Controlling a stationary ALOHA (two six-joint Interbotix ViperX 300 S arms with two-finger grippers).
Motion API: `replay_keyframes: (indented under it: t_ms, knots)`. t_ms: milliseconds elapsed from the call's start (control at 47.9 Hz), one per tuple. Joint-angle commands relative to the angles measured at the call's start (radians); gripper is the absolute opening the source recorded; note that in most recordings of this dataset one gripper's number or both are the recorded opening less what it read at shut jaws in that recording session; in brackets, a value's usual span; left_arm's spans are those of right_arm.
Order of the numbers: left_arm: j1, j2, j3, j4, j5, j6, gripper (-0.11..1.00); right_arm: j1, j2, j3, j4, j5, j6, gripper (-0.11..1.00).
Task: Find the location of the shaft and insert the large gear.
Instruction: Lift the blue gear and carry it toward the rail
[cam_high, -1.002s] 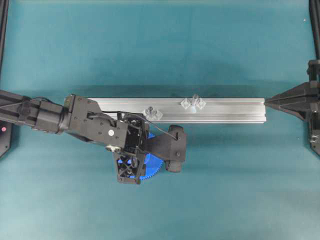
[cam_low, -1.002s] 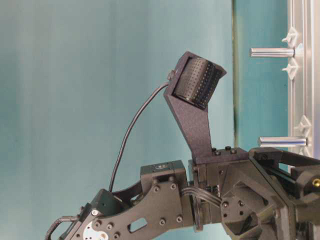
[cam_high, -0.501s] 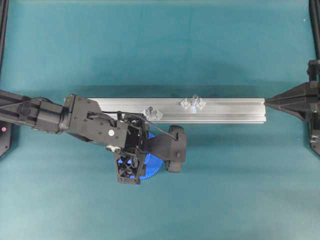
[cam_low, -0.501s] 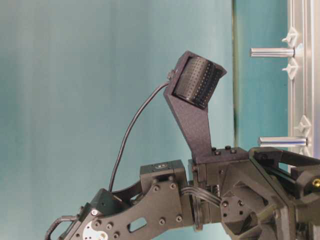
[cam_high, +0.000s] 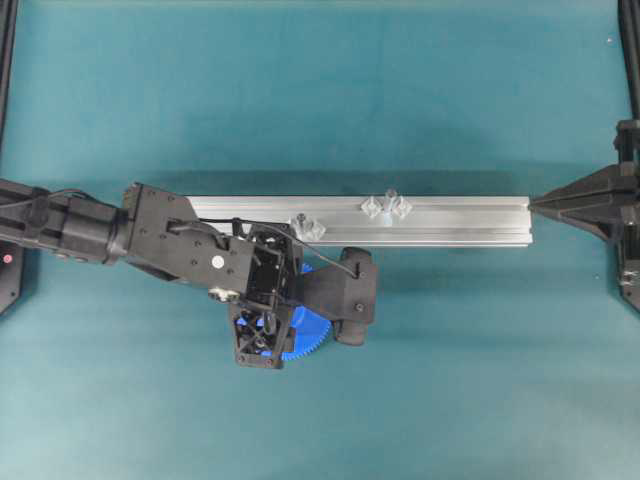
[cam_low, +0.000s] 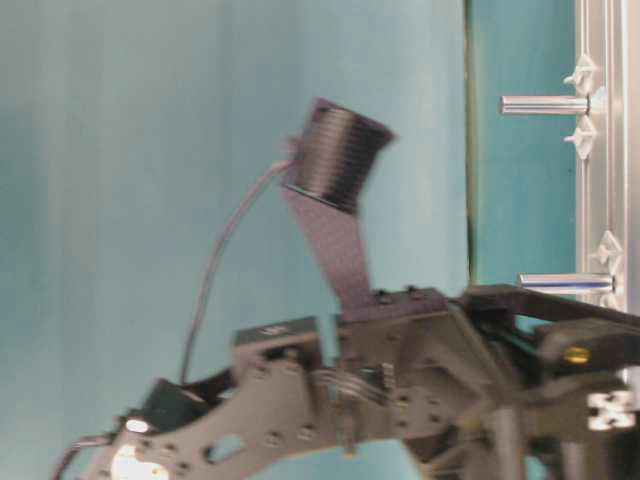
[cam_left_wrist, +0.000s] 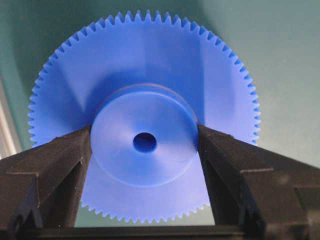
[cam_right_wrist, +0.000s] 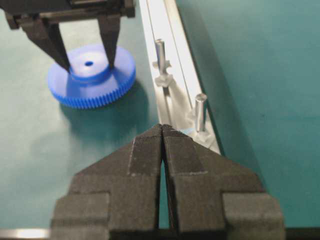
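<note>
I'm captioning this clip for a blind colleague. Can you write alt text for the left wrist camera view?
A large blue gear is held just above a teal surface, filling most of the frame. The left gripper's two black fingers sit against either side of its raised central hub, which has a small round hole in the middle.

Robotics lab bench: teal mat (cam_high: 420, 90) covers the whole tabletop, w/ black frame posts (cam_high: 630, 50) at the edges. An aluminium extrusion rail (cam_high: 460, 220) lies across the middle, small pins fixed on it. Two black robot arms (cam_high: 90, 228) w/ wrist cams face each other; no household items.
</note>
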Motion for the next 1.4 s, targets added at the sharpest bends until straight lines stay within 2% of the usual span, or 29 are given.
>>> replay_keyframes:
  t_ms: [0, 167, 564, 752, 1211, 1378]
  knots:
    - [-0.003, -0.064, -0.049, 0.005, 0.031, 0.011, 0.7, -0.003, 0.005, -0.011, 0.0, -0.005, 0.009, 0.0]
    - [0.008, -0.097, -0.091, 0.005, 0.092, 0.055, 0.7, -0.003, 0.005, -0.011, 0.0, -0.005, 0.009, 0.0]
    - [0.058, -0.13, -0.209, 0.005, 0.23, 0.072, 0.7, -0.003, 0.005, -0.009, 0.0, -0.005, 0.009, 0.0]
    - [0.071, -0.132, -0.256, 0.006, 0.278, 0.127, 0.7, -0.003, 0.005, -0.008, -0.002, -0.005, 0.011, 0.0]
    - [0.118, -0.106, -0.344, 0.011, 0.318, 0.149, 0.7, -0.003, -0.003, -0.006, 0.0, -0.005, 0.02, 0.0]
    - [0.121, -0.092, -0.377, 0.011, 0.321, 0.189, 0.7, -0.003, -0.006, -0.005, 0.0, -0.005, 0.02, 0.0]
